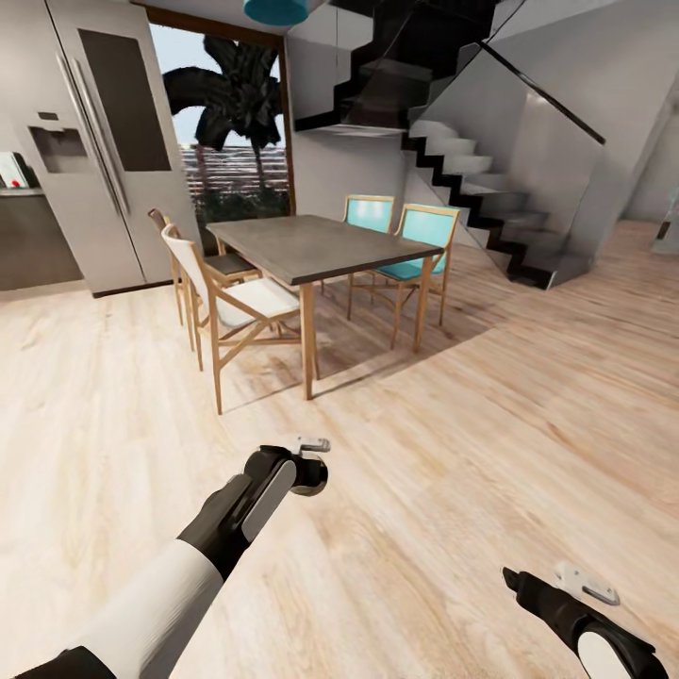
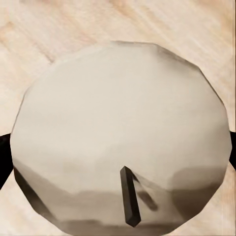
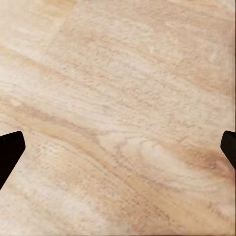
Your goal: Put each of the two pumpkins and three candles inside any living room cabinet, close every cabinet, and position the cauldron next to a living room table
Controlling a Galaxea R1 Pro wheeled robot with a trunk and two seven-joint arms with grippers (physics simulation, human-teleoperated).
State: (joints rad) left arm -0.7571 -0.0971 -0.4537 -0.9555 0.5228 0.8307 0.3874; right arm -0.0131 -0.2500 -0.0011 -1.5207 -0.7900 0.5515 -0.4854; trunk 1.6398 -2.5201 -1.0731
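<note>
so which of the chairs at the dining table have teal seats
The two chairs on the far side of the dining table: one and its neighbour nearer the stairs. The near-side pair have white and dark seats.

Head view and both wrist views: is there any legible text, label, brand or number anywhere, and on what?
None readable. The fridge door and its dispenser panel carry no legible marking. The red-and-white item on the counter is too small and blurred to read. The candle between the left gripper's fingers is plain.
</note>
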